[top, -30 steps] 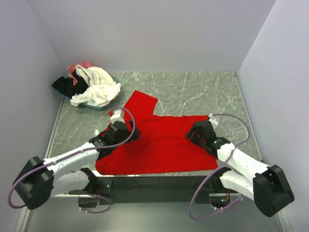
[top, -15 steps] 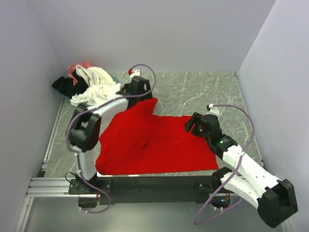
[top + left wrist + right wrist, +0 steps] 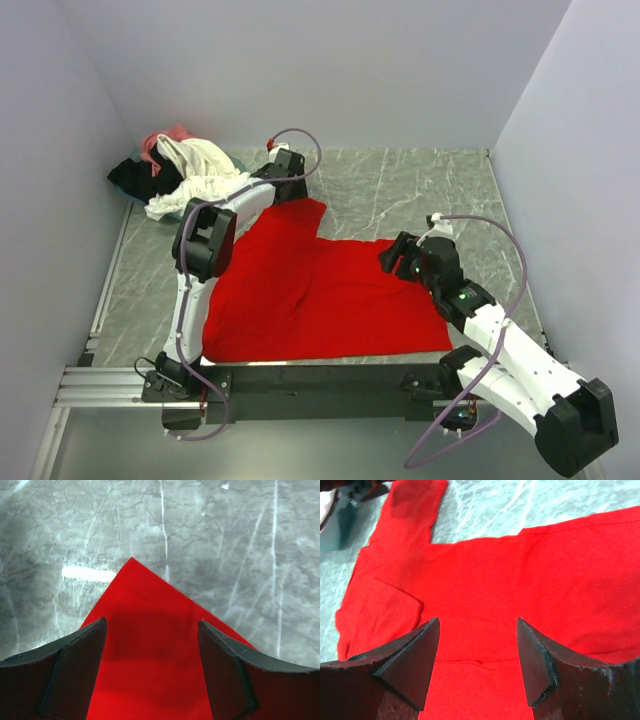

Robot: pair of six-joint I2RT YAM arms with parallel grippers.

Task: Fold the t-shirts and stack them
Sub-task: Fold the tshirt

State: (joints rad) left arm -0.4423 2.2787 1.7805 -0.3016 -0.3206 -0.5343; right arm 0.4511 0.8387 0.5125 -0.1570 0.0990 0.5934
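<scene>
Jaws stand apart on both grippers: the left gripper (image 3: 151,625) is over the far sleeve corner of the red t-shirt (image 3: 320,290), and the right gripper (image 3: 478,622) is above its right side. The shirt lies spread flat on the table (image 3: 400,190) — the other t-shirts (image 3: 195,180) are heaped at far left.

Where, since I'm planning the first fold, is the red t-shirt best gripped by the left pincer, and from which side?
At the pointed sleeve corner of the red t-shirt, from above. It lies flat on the marble table, a thin free tip with bare stone on both sides, and the open left pincer hangs just behind it, so probably descend and pinch.
</scene>
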